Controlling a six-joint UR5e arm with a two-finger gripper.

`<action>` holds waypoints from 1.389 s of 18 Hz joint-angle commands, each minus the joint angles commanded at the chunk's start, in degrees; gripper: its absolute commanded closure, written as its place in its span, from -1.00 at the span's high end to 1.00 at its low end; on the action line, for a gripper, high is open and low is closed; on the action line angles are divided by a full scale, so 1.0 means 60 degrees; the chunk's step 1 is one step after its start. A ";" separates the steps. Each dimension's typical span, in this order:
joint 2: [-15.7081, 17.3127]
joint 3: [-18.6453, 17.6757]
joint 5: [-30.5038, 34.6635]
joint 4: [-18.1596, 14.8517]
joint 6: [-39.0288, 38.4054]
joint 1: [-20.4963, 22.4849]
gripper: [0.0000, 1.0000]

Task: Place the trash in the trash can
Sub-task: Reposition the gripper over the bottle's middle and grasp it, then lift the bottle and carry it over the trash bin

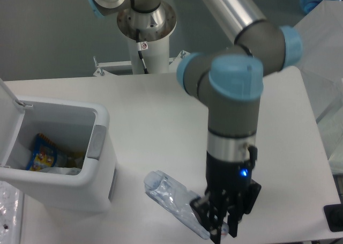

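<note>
With bottle [174,202] held above table [161,120], right of bin [102,163]: long axis diagonal, far end toward bin, near end under gripper [221,230]. Fingers clamped on that near end, by the look of it. Already lifted, now carry left, leading end first. Bin lid [6,120] up, opening clear; blue-and-yellow packet [45,154] plus pale wrapper [61,170] already inside.

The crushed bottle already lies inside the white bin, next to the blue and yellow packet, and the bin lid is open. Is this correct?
Not quite. The camera view shows the crushed bottle held above the table, outside the white bin, with the fingers at its near end. The blue and yellow packet is inside, and the lid is open.
</note>
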 joint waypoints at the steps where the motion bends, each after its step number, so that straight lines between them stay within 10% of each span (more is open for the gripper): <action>1: 0.0176 0.0000 -0.0322 0.0058 0.0088 -0.0015 -0.99; 10: 0.1583 -0.0219 -0.2330 0.1040 0.0191 -0.0161 -0.98; 25: 0.2595 -0.3250 -0.3138 0.2109 0.4348 -0.2402 -0.97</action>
